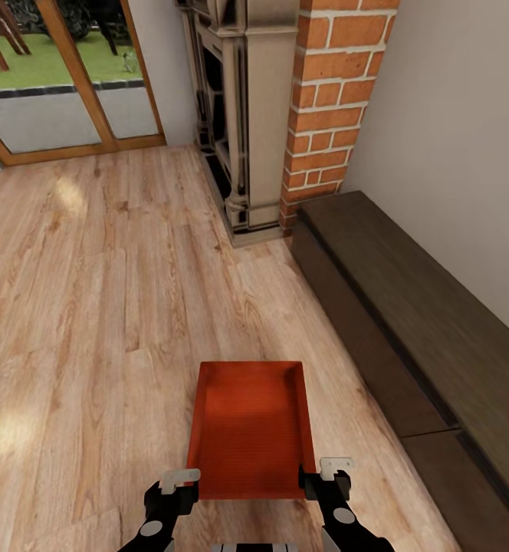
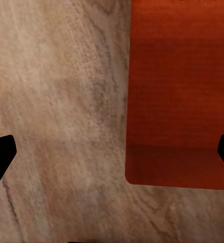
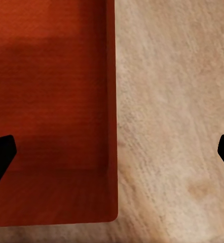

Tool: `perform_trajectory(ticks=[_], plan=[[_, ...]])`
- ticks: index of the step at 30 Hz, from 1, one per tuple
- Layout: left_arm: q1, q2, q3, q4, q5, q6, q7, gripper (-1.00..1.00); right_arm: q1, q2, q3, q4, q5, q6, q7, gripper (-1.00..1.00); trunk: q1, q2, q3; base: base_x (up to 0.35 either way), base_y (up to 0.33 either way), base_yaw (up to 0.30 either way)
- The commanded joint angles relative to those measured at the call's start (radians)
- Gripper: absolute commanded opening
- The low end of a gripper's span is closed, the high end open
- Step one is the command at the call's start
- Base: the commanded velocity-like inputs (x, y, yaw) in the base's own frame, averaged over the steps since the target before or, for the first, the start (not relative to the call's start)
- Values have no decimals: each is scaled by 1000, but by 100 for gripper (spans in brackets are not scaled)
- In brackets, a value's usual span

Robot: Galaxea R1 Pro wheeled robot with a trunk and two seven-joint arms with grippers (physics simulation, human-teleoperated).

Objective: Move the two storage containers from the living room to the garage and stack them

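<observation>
One storage container (image 1: 251, 429) sat low in front of the robot on the living room's wood-plank floor (image 1: 93, 307), near the brick fireplace (image 1: 327, 107) and a dark bench (image 1: 408, 322). The left gripper (image 1: 179, 484) and right gripper (image 1: 327, 471) flanked its near corners. In both wrist views the fingers stood spread wide, one straddling each side wall, clamped on nothing. The bin rested on the planks, not pinched between the two arms.

Judged step: taking up the first container, still in the living room. Next likely called for squeezing both sides evenly, lifting level, then driving to the garage.
</observation>
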State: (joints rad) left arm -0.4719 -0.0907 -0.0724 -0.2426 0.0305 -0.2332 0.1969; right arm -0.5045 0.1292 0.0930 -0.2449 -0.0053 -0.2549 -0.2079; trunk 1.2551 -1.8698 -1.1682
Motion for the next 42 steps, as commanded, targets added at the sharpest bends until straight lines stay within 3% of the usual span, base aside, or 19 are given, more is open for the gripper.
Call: perform_trajectory(ticks=[1, 25, 42], plan=[[-1, 0, -8, 1, 3, -3, 7, 100, -1, 0, 8, 1, 0, -1, -8, 100, 0, 0, -1, 0, 0, 0], [-1, 0, -7, 2, 3, -2, 12, 100, 0, 0, 8, 1, -1, -8, -8, 100, 0, 0, -1, 0, 0, 0], [-1, 0, -7, 2, 3, -1, 11, 100, 0, 0, 8, 1, -1, -9, -8, 100, 65, -119, -54, 0, 0, 0]])
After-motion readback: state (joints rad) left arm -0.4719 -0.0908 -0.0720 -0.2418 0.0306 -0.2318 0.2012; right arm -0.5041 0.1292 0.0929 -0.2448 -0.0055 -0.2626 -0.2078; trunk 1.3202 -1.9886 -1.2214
